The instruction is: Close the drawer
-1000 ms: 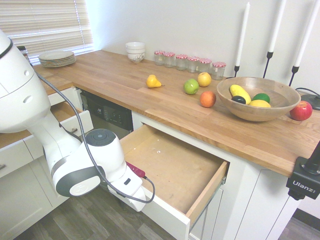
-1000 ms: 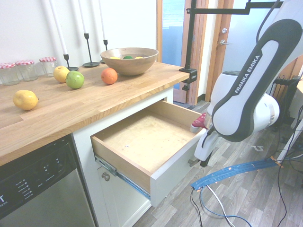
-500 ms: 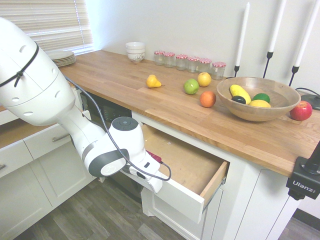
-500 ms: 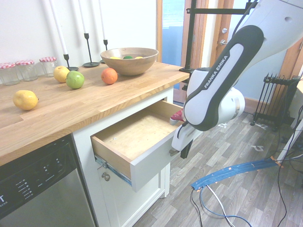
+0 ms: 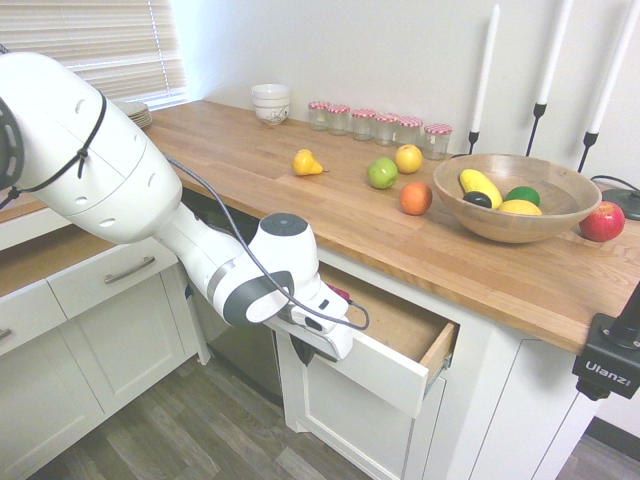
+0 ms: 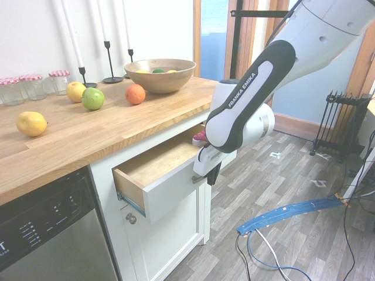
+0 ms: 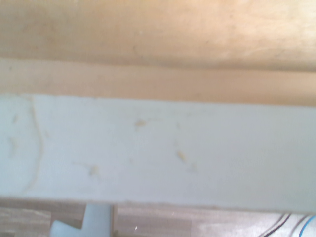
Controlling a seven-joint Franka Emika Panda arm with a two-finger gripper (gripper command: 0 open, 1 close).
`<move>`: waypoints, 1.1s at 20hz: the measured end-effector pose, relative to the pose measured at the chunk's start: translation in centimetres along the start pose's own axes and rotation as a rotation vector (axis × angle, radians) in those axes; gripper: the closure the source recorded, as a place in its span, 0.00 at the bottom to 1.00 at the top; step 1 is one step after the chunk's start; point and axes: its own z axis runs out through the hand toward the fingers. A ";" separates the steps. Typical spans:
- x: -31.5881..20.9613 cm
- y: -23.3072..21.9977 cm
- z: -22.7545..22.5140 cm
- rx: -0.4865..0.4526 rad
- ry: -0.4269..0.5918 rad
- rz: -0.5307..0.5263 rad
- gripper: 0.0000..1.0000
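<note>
We see yellow pear [image 5: 306,163], then closed claw [image 5: 309,355] at the front of the drawer [image 5: 385,374], which sits partly open under the counter [image 5: 330,214]; green apple [image 5: 382,173], orange [image 5: 415,198], wooden bowl with fruit [image 5: 515,225], red apple [image 5: 603,222].

Pale wall [image 5: 390,50], white window blinds [image 5: 90,45], grey wood-look floor [image 5: 190,430].
</note>
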 end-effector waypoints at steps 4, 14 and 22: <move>1.1 -2.0 1.1 -0.004 0.001 0.003 1.00; 4.2 -5.8 1.9 -0.018 0.012 0.016 1.00; 6.1 -7.7 0.5 0.003 0.034 0.038 1.00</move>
